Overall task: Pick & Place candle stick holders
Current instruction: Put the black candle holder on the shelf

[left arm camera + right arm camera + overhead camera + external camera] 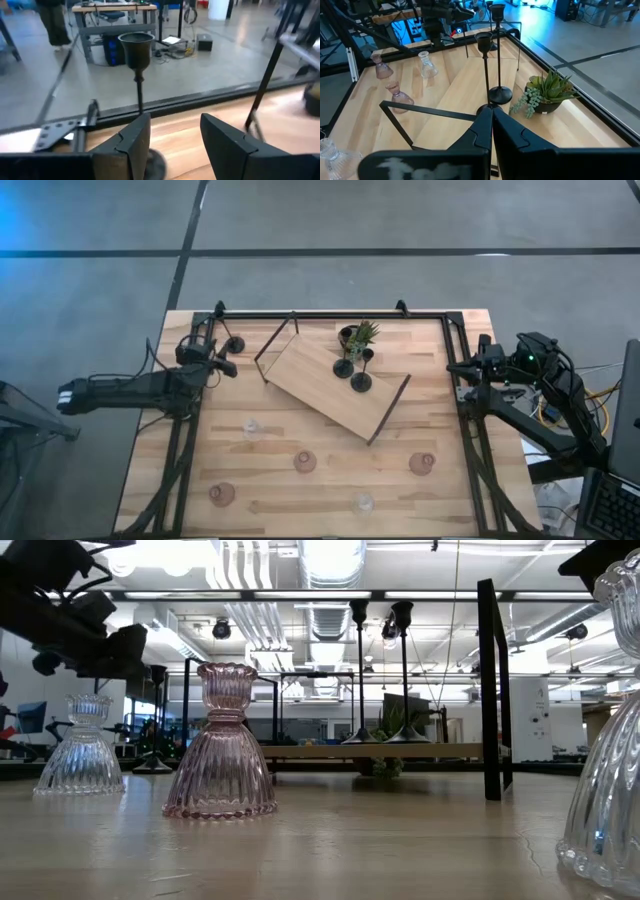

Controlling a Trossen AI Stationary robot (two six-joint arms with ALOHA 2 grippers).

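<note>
One slim black holder [235,343] stands by its round base on the table near the far left corner; in the left wrist view its cup [136,49] and stem rise just beyond my fingers. My left gripper [222,364] [175,125] is open, just short of that holder and touching nothing. Two more black holders [343,368] [361,382] stand on the wooden board [320,395]; they also show in the right wrist view [485,70] [498,55]. Several pink and clear glass cups [305,462] [250,425] [422,464] stand on the near half of the table. My right gripper [456,368] [492,120] is shut and empty at the table's right edge.
A small green potted plant [357,334] [547,92] stands by the board's far edge. The board has dark metal handles [275,345] at both ends. A black frame [330,314] runs round the table's far and side edges. Glass cups [220,745] [80,745] stand close before the low camera.
</note>
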